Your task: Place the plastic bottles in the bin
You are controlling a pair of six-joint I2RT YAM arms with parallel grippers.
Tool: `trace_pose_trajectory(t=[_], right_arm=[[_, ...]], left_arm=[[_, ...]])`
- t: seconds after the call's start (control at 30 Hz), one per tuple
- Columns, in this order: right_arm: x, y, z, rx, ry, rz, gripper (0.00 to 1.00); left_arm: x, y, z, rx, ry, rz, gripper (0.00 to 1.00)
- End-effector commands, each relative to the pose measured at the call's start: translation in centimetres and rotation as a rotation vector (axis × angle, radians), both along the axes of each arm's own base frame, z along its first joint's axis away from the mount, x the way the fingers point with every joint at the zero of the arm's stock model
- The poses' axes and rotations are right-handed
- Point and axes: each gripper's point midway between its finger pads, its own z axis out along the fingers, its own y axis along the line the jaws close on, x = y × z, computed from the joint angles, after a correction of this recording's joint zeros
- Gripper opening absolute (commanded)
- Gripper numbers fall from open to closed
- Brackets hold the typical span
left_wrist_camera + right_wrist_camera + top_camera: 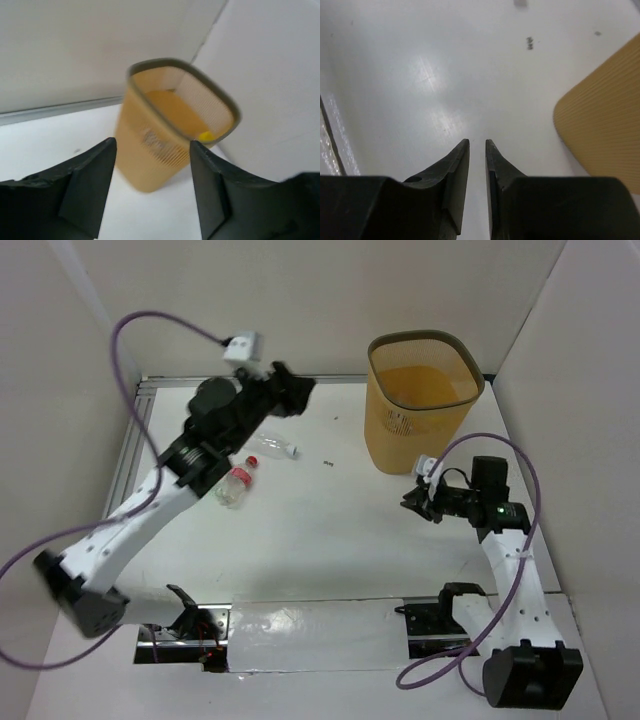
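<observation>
Left of the bin (408, 438), red-capped bottle (236, 485), perhaps touching a white-capped bottle (273, 446)

A red-capped bottle (236, 485) and a clear bottle (272, 445) lie flat, left of the upright yellow bin (400, 435).

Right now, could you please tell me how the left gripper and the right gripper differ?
The left gripper has its jaws wide apart, while the right gripper shows only a thin gap between its jaws. The left gripper aims at the bin, with part of the inside in view, whereas the right gripper aims low across the table, with the bin off to one side. Both are holding nothing.
</observation>
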Motion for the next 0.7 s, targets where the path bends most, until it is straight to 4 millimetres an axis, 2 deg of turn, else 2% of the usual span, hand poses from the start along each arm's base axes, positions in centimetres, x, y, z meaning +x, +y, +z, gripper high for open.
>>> trace_pose_trajectory(t=[0.0,0.03,0.07,0.1,0.13,0.17,0.2,0.23,0.3,0.33,0.43,0.47,0.5,0.67], right_arm=[[0.0,1.4,-2.6,-0.082,0.026,0.047,0.27],[0.0,1.3,-4.3,-0.125,0.062,0.024,0.34],[0.5,1.7,-4.3,-0.139,0.042,0.020,0.39],[0.4,2.3,-4.9,-0.152,0.058,0.025,0.44],[0.0,3.4,-5.5,-0.173,0.075,0.033,0.50],[-0.3,3.9,-6.1,-0.171,0.094,0.048,0.63],[-0.1,3.9,-6.3,-0.171,0.097,0.048,0.71],[-0.1,4.1,-6.4,-0.157,0.115,0.048,0.74],[0.4,4.2,-7.0,-0.174,0.143,0.039,0.78],[0.6,4.4,-6.9,-0.171,0.162,0.029,0.80],[1.2,4.5,-7.5,-0.205,0.206,0.009,0.83],[1.4,4.6,-7.5,-0.201,0.220,0.003,0.84],[1.6,4.5,-7.5,-0.209,0.226,-0.003,0.84],[1.2,4.3,-8.4,-0.211,0.256,-0.022,0.86]], left_arm=[[-3.2,6.0,-9.9,0.222,0.145,0.051,0.68],[-4.3,7.9,-12.5,0.276,0.214,0.079,0.68],[-5.2,9.3,-14.1,0.306,0.253,0.103,0.69],[-6.5,11.0,-14.6,0.307,0.273,0.127,0.72],[-7.3,12.4,-18.0,0.349,0.346,0.162,0.81],[-7.7,13.6,-19.5,0.372,0.384,0.182,0.85],[-8.4,14.8,-21.3,0.399,0.435,0.207,0.88],[-8.9,15.7,-23.7,0.424,0.487,0.228,0.92],[-8.9,17.0,-25.7,0.438,0.532,0.256,0.96],[-9.1,17.6,-27.3,0.463,0.573,0.267,0.97],[-8.3,18.8,-30.1,0.500,0.664,0.302,0.98],[-7.8,19.2,-30.3,0.518,0.670,0.316,1.00],[-7.5,19.7,-31.6,0.543,0.709,0.336,1.00],[-4.9,20.8,-32.6,0.591,0.698,0.357,1.00]])
